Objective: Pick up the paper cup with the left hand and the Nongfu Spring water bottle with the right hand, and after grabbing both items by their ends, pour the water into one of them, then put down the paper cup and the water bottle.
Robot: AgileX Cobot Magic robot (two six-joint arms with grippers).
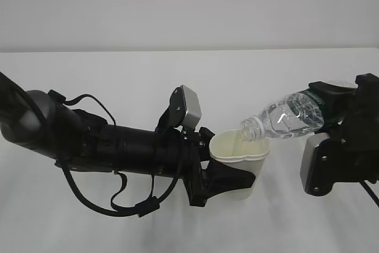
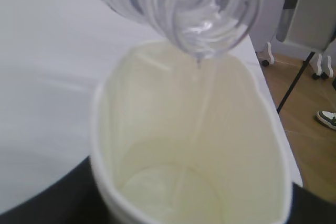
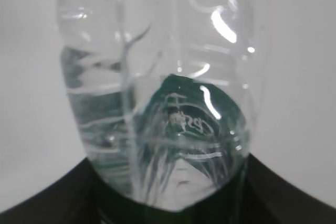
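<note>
1. The step in hand is the pour. The left hand [image 1: 228,176] is clamped around the lower part of the cup [image 1: 240,161], holding it upright just above the table [image 1: 118,75], near the middle of the scene.
2. The right hand [image 1: 340,108] grips the bottle [image 1: 287,117] at its base end, on the right, with the bottle tipped past level and its neck pointing left and slightly down.
3. The bottle's mouth sits over the right part of the cup's rim, apart from it. Keep it there; the gap leaves no room to drift further right without spilling onto the table.
4. The left wrist view shows a thin stream of water [image 2: 202,103] falling from the mouth into the cup, with a shallow pool [image 2: 173,192] on the bottom. The cup looks far from full.
5. The rim looks squeezed out of round, so the grip on the cup seems firm; more pressure would likely buckle the paper.
6. Hold the tilt steady, in my judgement. A sharper tilt risks a gulping surge from the narrow neck.
7. The right wrist view shows water left in the bottle, so there is more to pour.
8. Keep the cup level while the weight grows.
</note>
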